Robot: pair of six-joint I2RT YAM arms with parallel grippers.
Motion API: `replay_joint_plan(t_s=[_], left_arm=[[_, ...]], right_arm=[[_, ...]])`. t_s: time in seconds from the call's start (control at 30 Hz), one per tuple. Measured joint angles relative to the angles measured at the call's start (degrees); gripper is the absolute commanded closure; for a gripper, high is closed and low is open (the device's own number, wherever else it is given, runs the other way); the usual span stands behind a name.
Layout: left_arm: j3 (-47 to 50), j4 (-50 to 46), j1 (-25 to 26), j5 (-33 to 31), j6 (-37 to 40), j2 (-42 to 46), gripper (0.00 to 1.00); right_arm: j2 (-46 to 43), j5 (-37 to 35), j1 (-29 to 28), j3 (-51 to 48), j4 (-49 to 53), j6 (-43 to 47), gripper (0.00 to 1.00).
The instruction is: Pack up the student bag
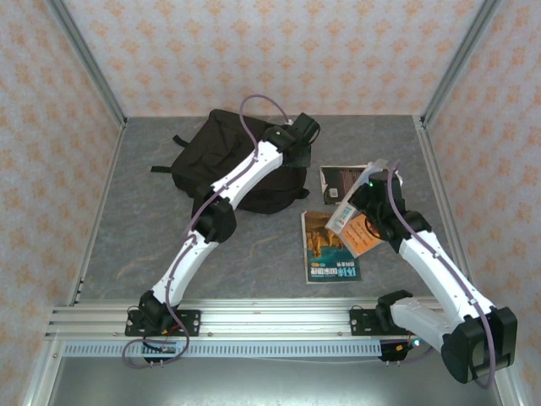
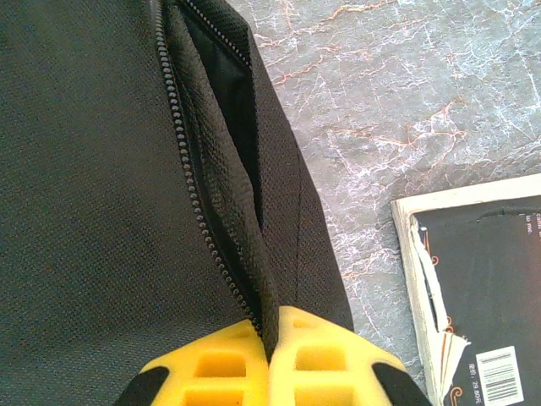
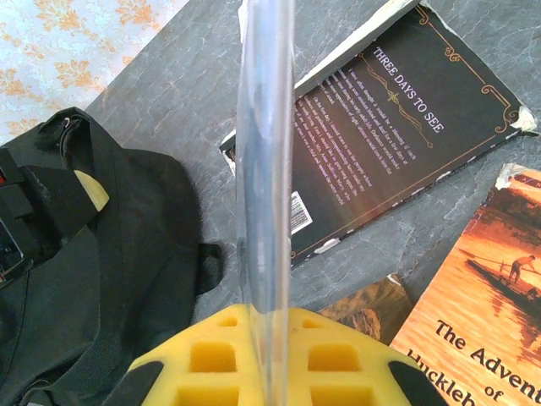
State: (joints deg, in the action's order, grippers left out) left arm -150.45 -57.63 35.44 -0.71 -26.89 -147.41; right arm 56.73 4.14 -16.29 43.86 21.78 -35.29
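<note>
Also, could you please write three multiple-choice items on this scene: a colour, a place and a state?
1. The student bag is: A black; B red; C blue.
2. The dark book lies: A on the bag; B on the table beside the bag; C inside the bag.
3. The left end effector is: A open; B shut on a book; C shut on the bag's fabric.
Key: A, its fabric is black all over; B, grey table shows around the book; C, it pinches fabric beside the zipper.
</note>
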Motion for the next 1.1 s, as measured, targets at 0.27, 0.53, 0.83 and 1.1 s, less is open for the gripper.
replay_joint_plan(t_s=[0.27,0.53,0.83,1.1], left_arm=[[1.09,-2.05,-1.55,0.7,1.55,5.75,1.0],[1.16,-5.51,-3.56,2.47,4.33,12.33,1.0],[1.33,-8.81,-4.72,8.33,4.94,14.99,1.0],[1.79,-9.14,-6.45,13.18,4.61,15.47,0.78]], right_arm=[[1.25,2.14,0.0,1.81,0.0,0.07,1.0],[6.32,7.74,0.0,7.93,-1.55,0.0,1.0],[18.38,17.84,-0.31,16.06,-11.32,-7.65,1.0],[36.0,24.57,-4.59,22.86,-21.33,-16.59,1.0]])
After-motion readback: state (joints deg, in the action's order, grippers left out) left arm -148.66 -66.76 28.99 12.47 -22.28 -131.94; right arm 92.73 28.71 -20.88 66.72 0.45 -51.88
